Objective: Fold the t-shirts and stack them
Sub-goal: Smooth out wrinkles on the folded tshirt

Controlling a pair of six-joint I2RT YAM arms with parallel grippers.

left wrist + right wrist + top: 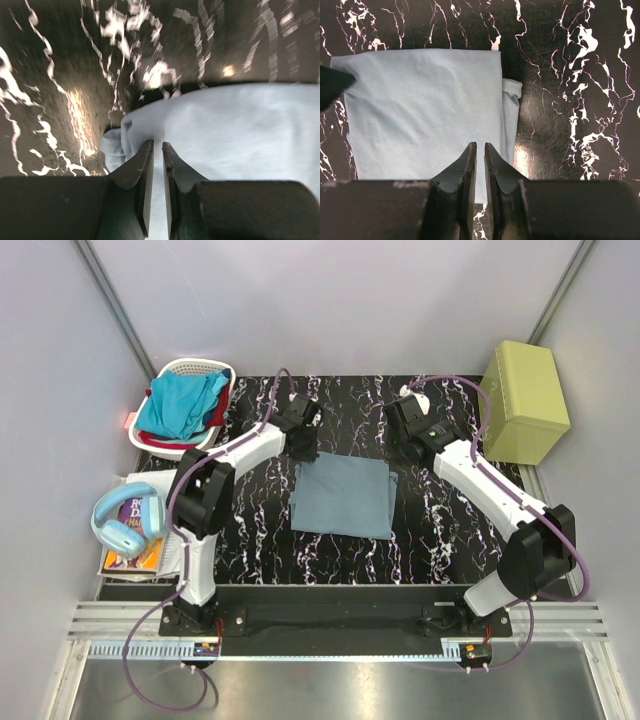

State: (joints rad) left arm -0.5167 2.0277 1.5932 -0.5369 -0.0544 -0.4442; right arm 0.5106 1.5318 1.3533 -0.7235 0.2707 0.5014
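Observation:
A muted grey-blue t-shirt lies folded into a rectangle in the middle of the black marbled table. My left gripper hangs over its far left corner. In the left wrist view that corner of the shirt is bunched just beyond the left gripper, whose jaws stand a narrow slit apart with nothing clamped. My right gripper hovers past the shirt's far right corner. Seen from the right wrist, the shirt lies flat below the right gripper, which is barely open and empty. A turquoise tee and a red tee lie in the basket.
The white laundry basket stands at the far left corner of the table. A yellow-green box sits at the far right. Blue headphones rest on books at the table's left edge. Grey walls enclose the workspace.

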